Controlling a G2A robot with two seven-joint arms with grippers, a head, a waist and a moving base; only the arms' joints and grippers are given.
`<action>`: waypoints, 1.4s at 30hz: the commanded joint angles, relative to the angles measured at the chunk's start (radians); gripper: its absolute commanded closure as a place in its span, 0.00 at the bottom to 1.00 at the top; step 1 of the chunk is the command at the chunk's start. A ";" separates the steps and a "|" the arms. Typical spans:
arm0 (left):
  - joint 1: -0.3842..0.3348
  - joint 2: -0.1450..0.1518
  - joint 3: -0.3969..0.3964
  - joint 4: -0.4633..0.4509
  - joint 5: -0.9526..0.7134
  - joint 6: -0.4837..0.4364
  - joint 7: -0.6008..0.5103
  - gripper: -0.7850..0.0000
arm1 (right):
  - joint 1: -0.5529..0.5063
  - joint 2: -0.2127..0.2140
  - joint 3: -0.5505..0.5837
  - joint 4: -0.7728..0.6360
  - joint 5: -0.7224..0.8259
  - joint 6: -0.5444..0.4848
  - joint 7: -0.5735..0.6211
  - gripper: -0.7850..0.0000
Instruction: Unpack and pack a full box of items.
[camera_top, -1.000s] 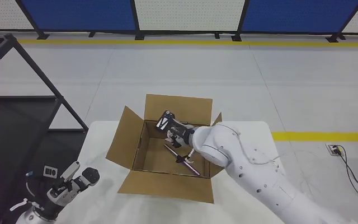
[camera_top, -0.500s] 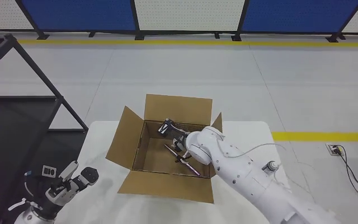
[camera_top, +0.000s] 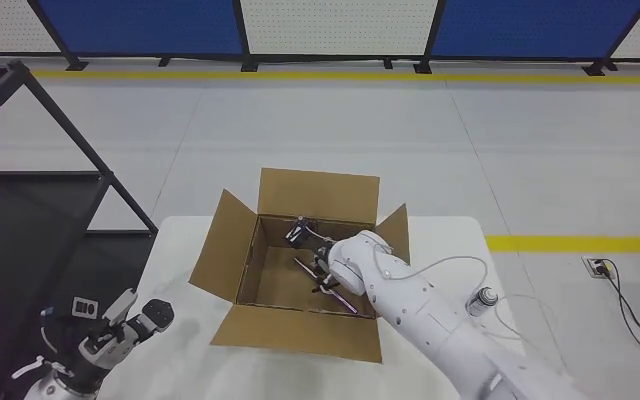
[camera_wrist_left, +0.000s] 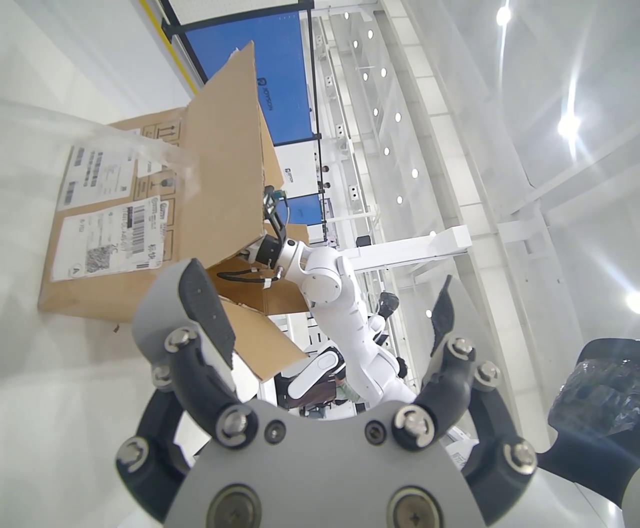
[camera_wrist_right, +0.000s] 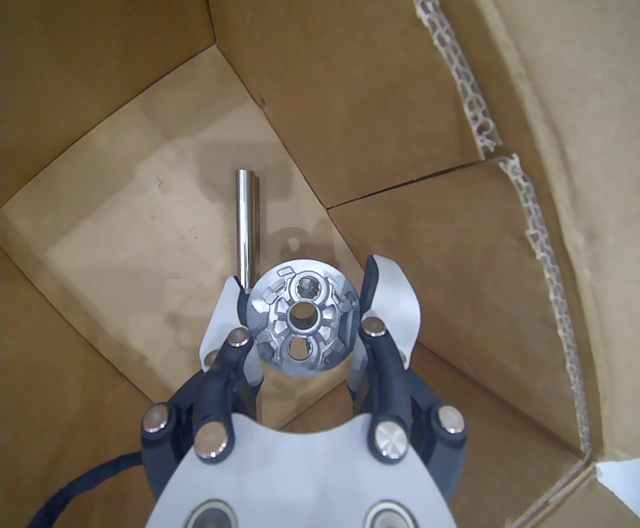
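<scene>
An open cardboard box (camera_top: 318, 190) stands in the middle of the white table (camera_top: 180, 250). On its floor lies a polished steel rod (camera_wrist_right: 245, 225). My right gripper (camera_wrist_right: 303, 275) is down inside the box, shut on a round metal disc with holes, one finger at each side of its rim. From above, the rod (camera_top: 342, 298) runs slantwise under the right gripper (camera_top: 320, 268). My left gripper (camera_wrist_left: 322, 290) is open and empty at the table's near left corner (camera_top: 155, 315), facing the labelled side of the box (camera_wrist_left: 115, 215).
A silver can-like part sticks out from the right arm, right of the box. The box's flaps (camera_top: 222, 245) stick outward on all sides. A black frame (camera_top: 90, 160) stands left of the table. Bare tabletop lies between the left gripper and the box.
The right arm has swung in and down, bringing the disc it already held lower into the box. The can-like part on the arm has come into sight. The left gripper has barely shifted.
</scene>
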 joint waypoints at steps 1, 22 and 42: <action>0.003 0.000 -0.002 -0.001 0.000 -0.002 0.000 0.00 | 0.004 -0.012 -0.002 0.023 -0.004 -0.002 -0.004 0.71; 0.025 -0.002 -0.008 -0.009 0.002 -0.022 -0.001 0.00 | 0.027 -0.092 0.015 0.166 -0.045 -0.023 -0.047 0.10; 0.051 -0.005 -0.012 -0.019 0.000 -0.037 -0.004 0.00 | -0.001 -0.038 0.125 0.010 -0.117 -0.030 -0.063 0.00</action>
